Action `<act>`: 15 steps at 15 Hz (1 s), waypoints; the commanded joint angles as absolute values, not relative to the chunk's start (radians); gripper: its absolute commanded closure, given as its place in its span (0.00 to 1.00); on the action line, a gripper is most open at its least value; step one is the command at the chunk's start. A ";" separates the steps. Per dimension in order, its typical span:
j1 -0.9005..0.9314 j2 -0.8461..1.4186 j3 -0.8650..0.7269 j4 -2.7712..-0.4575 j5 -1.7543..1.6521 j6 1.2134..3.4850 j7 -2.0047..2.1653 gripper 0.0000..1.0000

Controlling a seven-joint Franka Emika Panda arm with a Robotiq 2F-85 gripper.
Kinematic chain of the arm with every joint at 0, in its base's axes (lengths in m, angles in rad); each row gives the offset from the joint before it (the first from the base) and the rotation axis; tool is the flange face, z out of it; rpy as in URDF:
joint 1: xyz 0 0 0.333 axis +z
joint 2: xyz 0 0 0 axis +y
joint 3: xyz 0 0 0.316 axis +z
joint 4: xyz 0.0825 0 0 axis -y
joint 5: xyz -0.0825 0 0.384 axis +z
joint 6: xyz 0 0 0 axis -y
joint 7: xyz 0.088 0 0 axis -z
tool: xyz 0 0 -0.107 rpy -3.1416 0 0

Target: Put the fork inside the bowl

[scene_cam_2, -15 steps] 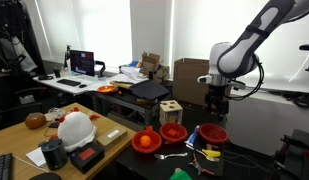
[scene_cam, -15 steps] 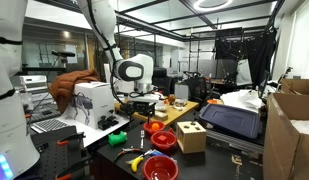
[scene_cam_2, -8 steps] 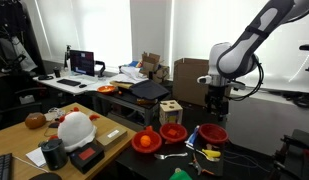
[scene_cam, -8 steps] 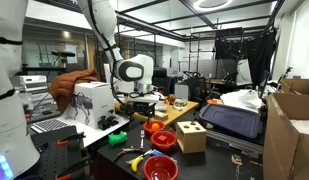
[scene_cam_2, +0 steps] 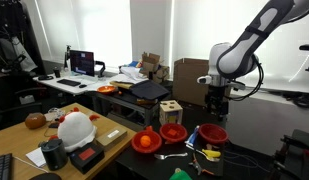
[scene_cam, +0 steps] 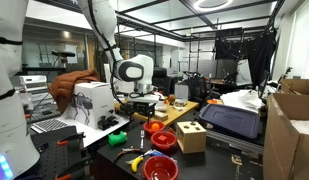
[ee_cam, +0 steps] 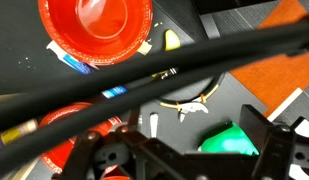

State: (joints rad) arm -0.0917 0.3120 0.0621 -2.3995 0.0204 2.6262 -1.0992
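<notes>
We see the black table (scene_cam_2: 249, 152) under everything, with the white robot arm (scene_cam_2: 256, 38) bent over it. Its gripper (scene_cam_2: 216, 108) hangs just above the round red plastic bowl (scene_cam_2: 212, 133); the jaws stand apart. The silver metal fork (scene_cam_2: 172, 156) lies on the table near that bowl, outside it.

End effector (scene_cam: 144, 106) hangs over dark table (scene_cam: 99, 150); red bowl (scene_cam: 164, 140) just beside wooden box (scene_cam: 191, 136).
</notes>
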 commanded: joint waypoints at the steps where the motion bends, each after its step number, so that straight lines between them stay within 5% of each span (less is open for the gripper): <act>1: -0.104 0.312 0.074 -2.398 0.013 2.623 -1.093 0.00; 9: -0.066 0.392 0.034 -2.296 -0.137 2.656 -0.994 0.00; 15: -0.112 0.529 0.147 -2.144 -0.051 2.687 -1.031 0.00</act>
State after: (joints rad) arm -0.0771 0.4569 0.0794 -2.2190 -0.1026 2.6732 -1.0075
